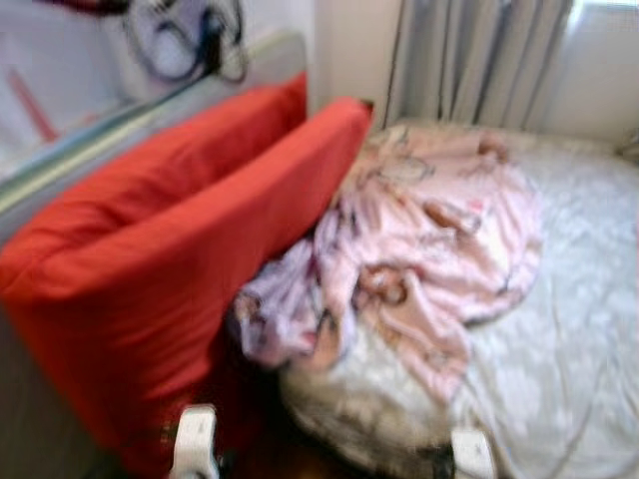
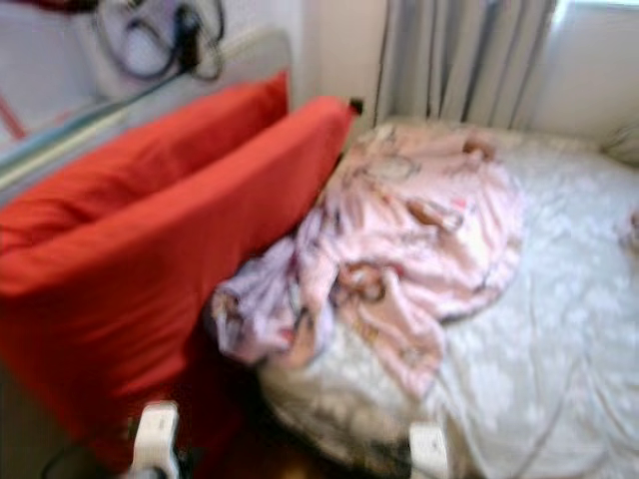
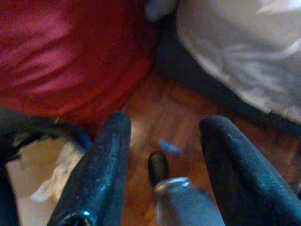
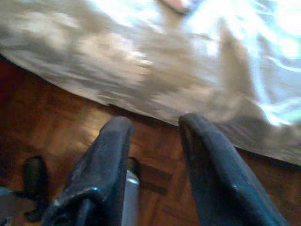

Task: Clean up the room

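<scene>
Pink blanket [image 1: 419, 249] crumpled on the bed [image 1: 569, 329] may slide floorward if either empty, parted left gripper [image 3: 162, 155] or right gripper [image 4: 155, 155] snags only one fold.

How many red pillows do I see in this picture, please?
2. One large red fabric pillow stands in front, leaning beside the crumpled pink blanket; the second red pillow stands right behind it, against the headboard. Others may be hidden.
</scene>
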{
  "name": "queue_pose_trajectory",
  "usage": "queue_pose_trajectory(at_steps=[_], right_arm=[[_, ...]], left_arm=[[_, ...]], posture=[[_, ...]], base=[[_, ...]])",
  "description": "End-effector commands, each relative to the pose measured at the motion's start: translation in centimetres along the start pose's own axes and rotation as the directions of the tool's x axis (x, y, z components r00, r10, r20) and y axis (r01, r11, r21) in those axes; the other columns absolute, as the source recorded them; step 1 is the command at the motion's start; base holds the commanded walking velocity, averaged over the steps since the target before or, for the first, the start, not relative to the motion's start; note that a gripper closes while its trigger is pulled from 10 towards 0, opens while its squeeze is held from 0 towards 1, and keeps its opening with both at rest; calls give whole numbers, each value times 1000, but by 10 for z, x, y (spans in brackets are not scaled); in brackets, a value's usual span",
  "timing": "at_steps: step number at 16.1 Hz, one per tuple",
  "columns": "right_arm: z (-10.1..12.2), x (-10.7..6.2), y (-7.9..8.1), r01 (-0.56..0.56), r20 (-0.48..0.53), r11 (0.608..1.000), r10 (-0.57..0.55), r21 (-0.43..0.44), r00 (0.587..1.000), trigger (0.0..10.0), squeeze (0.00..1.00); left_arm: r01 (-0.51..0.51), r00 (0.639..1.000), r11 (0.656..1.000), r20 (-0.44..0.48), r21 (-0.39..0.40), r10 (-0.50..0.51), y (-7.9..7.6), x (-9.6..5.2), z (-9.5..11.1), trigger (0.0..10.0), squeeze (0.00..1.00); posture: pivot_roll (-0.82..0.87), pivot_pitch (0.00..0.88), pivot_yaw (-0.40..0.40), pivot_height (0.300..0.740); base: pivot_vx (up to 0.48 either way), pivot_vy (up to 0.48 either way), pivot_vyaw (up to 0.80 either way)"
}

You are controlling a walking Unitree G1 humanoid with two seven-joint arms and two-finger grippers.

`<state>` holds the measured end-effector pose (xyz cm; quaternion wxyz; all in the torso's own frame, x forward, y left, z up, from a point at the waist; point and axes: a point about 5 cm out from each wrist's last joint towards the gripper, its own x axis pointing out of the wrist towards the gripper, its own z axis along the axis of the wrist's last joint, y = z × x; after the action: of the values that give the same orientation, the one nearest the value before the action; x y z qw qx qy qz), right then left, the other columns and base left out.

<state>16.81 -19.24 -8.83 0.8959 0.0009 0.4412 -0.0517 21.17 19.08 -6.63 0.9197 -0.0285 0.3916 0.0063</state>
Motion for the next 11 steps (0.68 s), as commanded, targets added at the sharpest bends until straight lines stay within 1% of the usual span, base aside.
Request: queue_pose_trajectory(at_steps=[1,4,6,7,8,9,11], right_arm=[[4,1,2,2,10,1000,-2,16,1000,10000,0],[7,2,1,4,25,1000,-5,22,1000,10000,0],[13,3,1,6,46,1000,-7,26,999,10000,0],[21,4,0,7,74,999,-9,40,997,10000,0],[23,4,1,6,81,999,-9,40,997,10000,0],[29,5,1,1,105,999,-4,34,994,10000,0],[53,7,3,-14,203,999,8,29,979,10000,0]], left_arm=[[-7,1000,1000,-22,4,7,3,-1,-5,10000,0],[-6,1000,1000,-22,4,6,4,-2,-5,10000,0],[-4,1000,1000,-15,3,4,3,-2,-5,10000,0],[10,1000,1000,9,8,-10,1,-1,0,10000,0],[14,1000,1000,15,10,-14,1,0,1,10000,0],[20,999,1000,33,8,-20,0,0,4,10000,0],[37,995,999,91,4,-37,-1,1,15,10000,0]], posture=[[-32,42,1,740],[-32,45,2,740],[-32,45,1,740],[-33,45,0,740],[-33,47,2,740],[-32,46,0,740],[-29,48,0,740]], base=[[289,0,0],[282,0,0],[0,0,0],[0,0,0],[0,0,0],[0,0,0],[0,0,0]])
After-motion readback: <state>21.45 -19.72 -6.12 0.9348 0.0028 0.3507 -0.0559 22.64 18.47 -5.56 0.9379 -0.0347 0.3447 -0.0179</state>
